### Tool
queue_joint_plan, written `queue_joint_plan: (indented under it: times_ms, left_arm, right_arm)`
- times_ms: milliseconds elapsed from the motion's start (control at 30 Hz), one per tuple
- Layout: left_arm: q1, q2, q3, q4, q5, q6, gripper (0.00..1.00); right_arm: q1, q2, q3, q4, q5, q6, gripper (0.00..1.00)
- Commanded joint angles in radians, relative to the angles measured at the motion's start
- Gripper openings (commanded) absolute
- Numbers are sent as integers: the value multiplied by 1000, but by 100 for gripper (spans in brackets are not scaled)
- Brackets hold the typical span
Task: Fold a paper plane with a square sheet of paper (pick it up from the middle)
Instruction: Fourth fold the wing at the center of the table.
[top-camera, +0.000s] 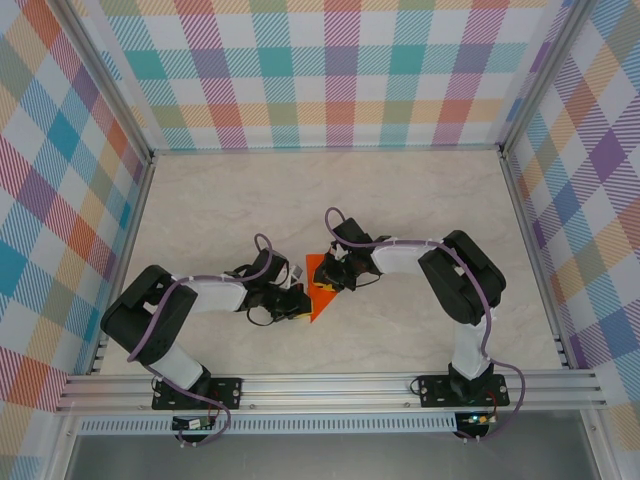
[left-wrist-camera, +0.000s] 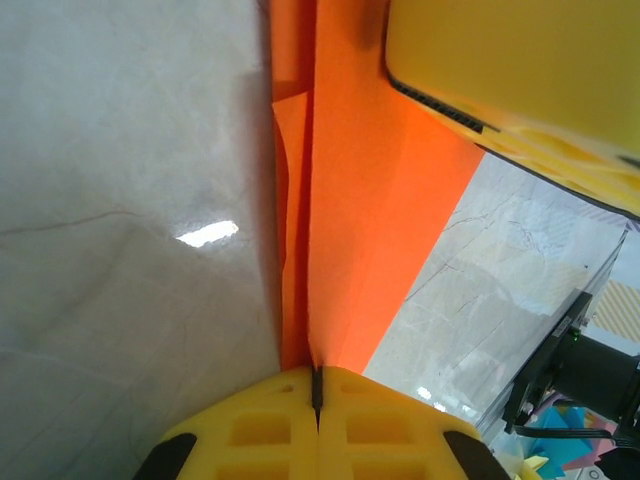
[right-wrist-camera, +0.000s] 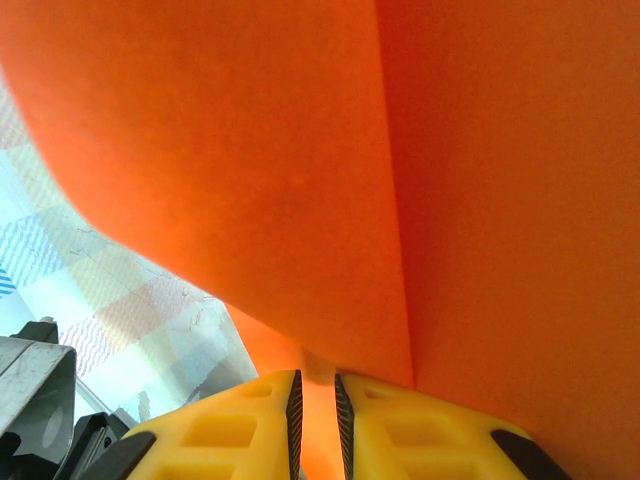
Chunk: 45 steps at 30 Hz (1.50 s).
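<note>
Over marble tabletop, the paper plane sits between left pincer and right pincer (only the left clamped on it).

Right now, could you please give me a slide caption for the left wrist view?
Left tool shut on an edge of the orange paper plane, pale marbled table behind it.

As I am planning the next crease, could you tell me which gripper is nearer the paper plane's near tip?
Left: the left gripper clamps the paper plane beside that tip; the right gripper is farther back, part open, on the opposite side.
</note>
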Motion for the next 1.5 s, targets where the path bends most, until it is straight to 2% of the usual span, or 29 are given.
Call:
queue_joint_plan:
  times_ms: [0,233,533,700,867,1067,1467]
  left_arm:
    - [-7,45,-5,-183,-6,43,0]
    - [-7,12,15,-280,-64,72,6]
    - [-8,-191,27,-312,-137,28,23]
    - [-9,-283,49,-277,-148,-17,26]
    - [-11,-226,61,-126,-66,-76,22]
    - [-22,-112,61,20,-21,-123,19]
    - [-30,28,18,59,-38,-110,15]
  right_arm:
    - [19,81,-27,-84,54,-10,21]
    - [20,86,-19,-106,62,-17,21]
    - [21,86,-17,-109,67,-11,20]
    - [22,87,-13,-114,68,-15,20]
    - [22,90,-11,-116,66,-12,20]
    - [23,91,-10,-113,64,-9,20]
    - [22,99,-13,-112,57,-10,20]
